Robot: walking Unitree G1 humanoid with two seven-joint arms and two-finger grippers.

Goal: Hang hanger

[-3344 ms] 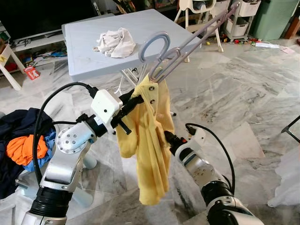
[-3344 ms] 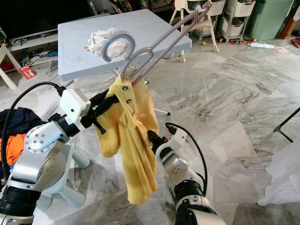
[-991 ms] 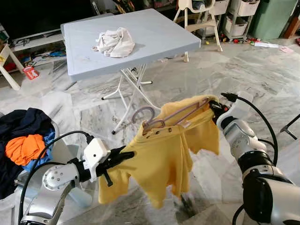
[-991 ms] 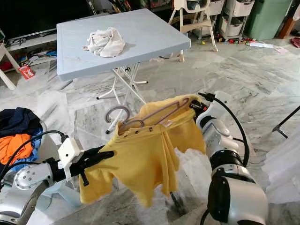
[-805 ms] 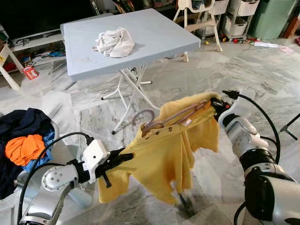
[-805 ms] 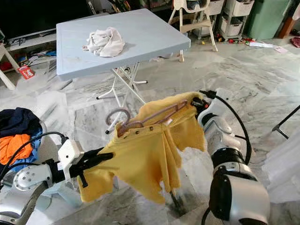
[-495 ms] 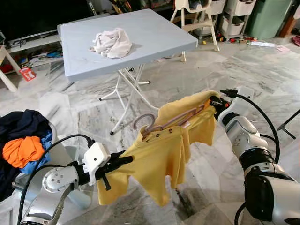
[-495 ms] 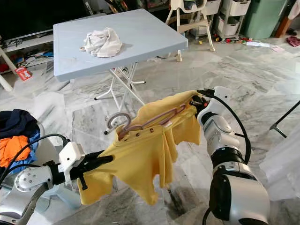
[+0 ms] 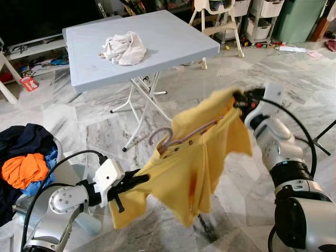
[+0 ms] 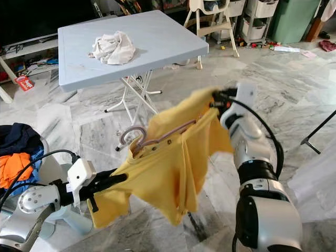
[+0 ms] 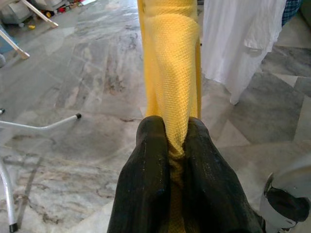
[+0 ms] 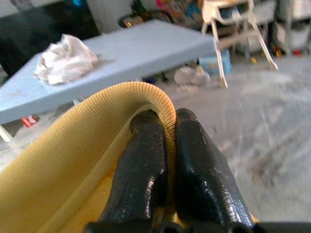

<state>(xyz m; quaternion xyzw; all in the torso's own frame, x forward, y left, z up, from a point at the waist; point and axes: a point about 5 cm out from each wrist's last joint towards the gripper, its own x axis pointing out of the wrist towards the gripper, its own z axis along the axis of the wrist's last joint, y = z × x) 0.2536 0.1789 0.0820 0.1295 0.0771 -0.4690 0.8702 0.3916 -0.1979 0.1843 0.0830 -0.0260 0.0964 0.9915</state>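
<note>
**Yellow shirt stretched on its hanger between both claws**

Currently the yellow shirt (image 9: 197, 157) hangs in mid-air over the marble floor (image 9: 294, 68), in front of the grey folding surface (image 9: 173, 37). The left claw (image 11: 170, 141) is clamped on a low fold of the shirt. The right claw (image 12: 167, 124) pinches the shirt's raised shoulder edge. A grey hanger (image 9: 173, 139) sits inside the collar, hook free. White cloth (image 9: 124, 47) lies on the surface; a clothes pile (image 9: 23, 163) sits to the left.
</note>
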